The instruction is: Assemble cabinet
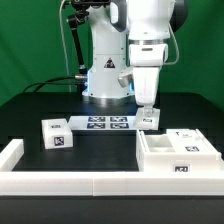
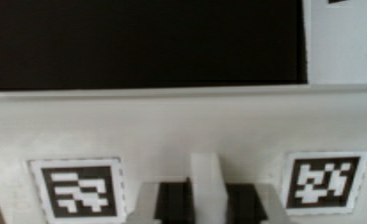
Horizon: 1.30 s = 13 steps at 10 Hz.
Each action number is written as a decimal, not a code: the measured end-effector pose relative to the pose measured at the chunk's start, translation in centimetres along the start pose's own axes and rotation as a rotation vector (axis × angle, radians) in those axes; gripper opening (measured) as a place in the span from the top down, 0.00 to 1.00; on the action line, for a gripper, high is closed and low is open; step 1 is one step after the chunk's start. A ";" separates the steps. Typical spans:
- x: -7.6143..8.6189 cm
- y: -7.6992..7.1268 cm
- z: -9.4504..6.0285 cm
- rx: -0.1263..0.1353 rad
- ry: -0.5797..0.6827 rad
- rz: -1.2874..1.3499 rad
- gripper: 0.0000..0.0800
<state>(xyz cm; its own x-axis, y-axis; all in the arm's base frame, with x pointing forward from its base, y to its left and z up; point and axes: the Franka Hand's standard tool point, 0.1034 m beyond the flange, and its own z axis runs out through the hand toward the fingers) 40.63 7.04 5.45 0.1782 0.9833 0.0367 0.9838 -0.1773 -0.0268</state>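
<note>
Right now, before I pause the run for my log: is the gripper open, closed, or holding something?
Gripper: fingers straddle a thin rib on the small white block; they clamp it.

In my wrist view the white block (image 2: 180,130) is blurred and its two tags (image 2: 77,190) are in full view. My gripper (image 1: 147,108) grips it.
</note>
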 end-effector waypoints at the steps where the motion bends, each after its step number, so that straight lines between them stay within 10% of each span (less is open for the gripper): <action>1: -0.1 0.0 0.0 0.004 -0.002 -0.023 0.91; 7: 0.3 0.3 -0.1 -0.031 0.014 -0.010 0.91; 9: 0.9 0.8 -0.5 -0.095 0.040 -0.028 0.91; 13: 0.6 2.2 -0.8 -0.094 0.034 -0.051 0.91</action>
<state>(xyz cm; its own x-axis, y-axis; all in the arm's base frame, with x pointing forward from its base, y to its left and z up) 42.90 7.24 6.20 0.1268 0.9895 0.0695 0.9888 -0.1316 0.0700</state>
